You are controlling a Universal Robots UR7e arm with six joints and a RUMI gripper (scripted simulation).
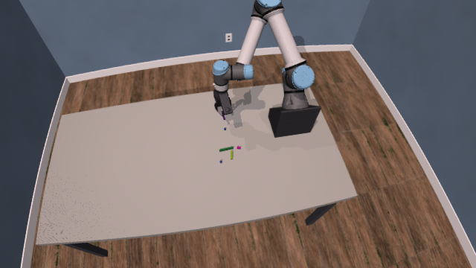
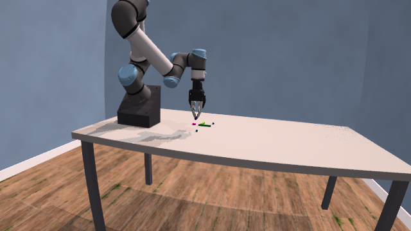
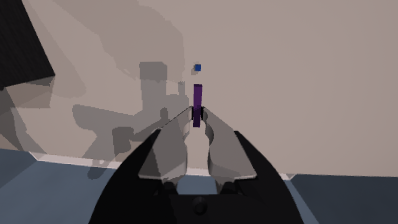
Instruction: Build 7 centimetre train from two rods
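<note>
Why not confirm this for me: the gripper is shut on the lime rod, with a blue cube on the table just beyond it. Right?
Not quite: the gripper is shut on the purple rod, not the lime one, as the wrist view shows. The lime rod lies on the table by the green rod. The blue cube does sit just beyond.

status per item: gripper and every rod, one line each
gripper: shut on purple rod, above the table
purple rod: pinched between the fingers, off the table
near blue rod: flat on table, alone, just ahead of the gripper
green rod: flat
lime rod: flat, crosswise by green rod's end
magenta rod: flat, apart
far blue rod: flat, alone
</note>
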